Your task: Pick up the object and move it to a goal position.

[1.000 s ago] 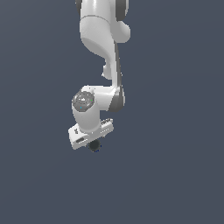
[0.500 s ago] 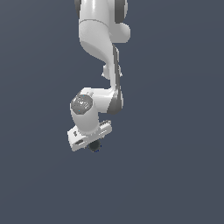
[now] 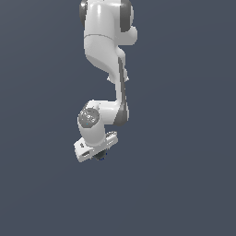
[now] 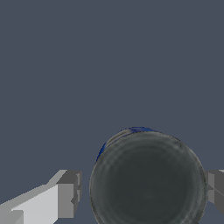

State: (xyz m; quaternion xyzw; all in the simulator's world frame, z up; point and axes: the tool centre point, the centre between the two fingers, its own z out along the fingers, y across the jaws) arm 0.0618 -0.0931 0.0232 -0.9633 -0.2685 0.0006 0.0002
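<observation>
The object (image 4: 148, 183) is a dark grey-black round lump with a thin blue edge, and it nearly fills the space between my fingers in the wrist view. A grey pad (image 4: 69, 194) sits at one side of it and the other pad (image 4: 215, 192) at the opposite side, both close to it. In the exterior view the object (image 3: 99, 157) shows only as a small dark speck under the white hand. My gripper (image 3: 98, 154) is open around it, hanging below the bent white arm (image 3: 103, 41).
Everything around the arm is a plain dark blue-grey surface (image 3: 184, 138). No other object, container or edge shows in either view.
The hand has drifted a touch lower. The dark lump has stayed under it the whole time.
</observation>
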